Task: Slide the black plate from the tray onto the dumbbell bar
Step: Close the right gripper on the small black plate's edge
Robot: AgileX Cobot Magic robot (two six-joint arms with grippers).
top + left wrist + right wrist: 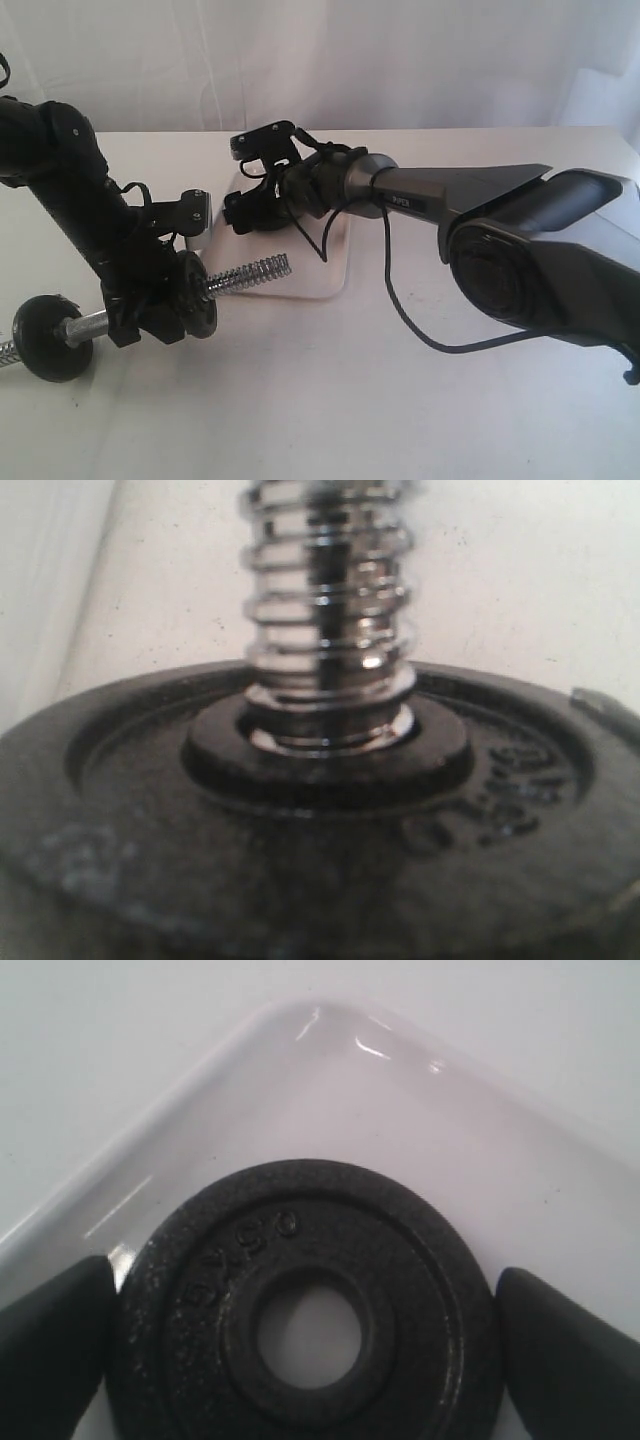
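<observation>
Right gripper (305, 1348) straddles the black plate (200, 1290) at opposite rim edges. The plate lies flat in the tray's (400, 1130) far-left corner, beyond the threaded end of the dumbbell bar (250, 272). Likely cast iron: heavy, rigid, grainy, not slippery, so a firm edge hold should serve.

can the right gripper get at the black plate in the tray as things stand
Likely yes: the right gripper is down in the tray, straddling the black plate that lies flat there, nothing blocking.

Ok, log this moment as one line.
left gripper holding dumbbell bar | right gripper open around black plate | black plate flat in tray
</observation>
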